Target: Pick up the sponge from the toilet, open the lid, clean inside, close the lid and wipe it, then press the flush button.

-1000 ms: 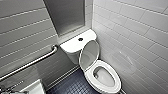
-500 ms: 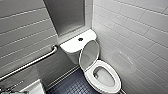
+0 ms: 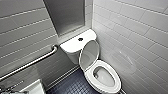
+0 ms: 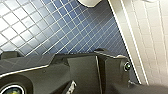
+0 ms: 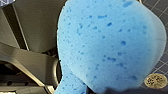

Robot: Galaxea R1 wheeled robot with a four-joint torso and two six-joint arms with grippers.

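The white glossy ceramic toilet (image 3: 72,56) sits close to the tiled wall (image 3: 130,30) with its white oval plastic lid (image 3: 89,55) tipped up against the tank (image 3: 86,35), so a clumsy reach into the bowl (image 3: 103,76) could knock that lid down mid-wipe. The bright blue soft sponge (image 5: 110,47) hangs above the dark blue floor tiles (image 5: 160,7), apparently pinched by the right gripper (image 5: 110,90), and being squishy it might slip free. As for the left gripper's fingers, can't tell.

toilet (image 3: 107,86): glossy white ceramic, tank top included. lid (image 3: 88,53): smooth white plastic, soft sheen. sponge (image 5: 110,45): blue open-pore foam, pitted, matt. grab rail (image 3: 32,62) on left wall: polished metal tube. wall tiles (image 3: 140,32): pale, glossy. floor (image 3: 72,86): small dark-blue tiles, light grout, slight gloss.
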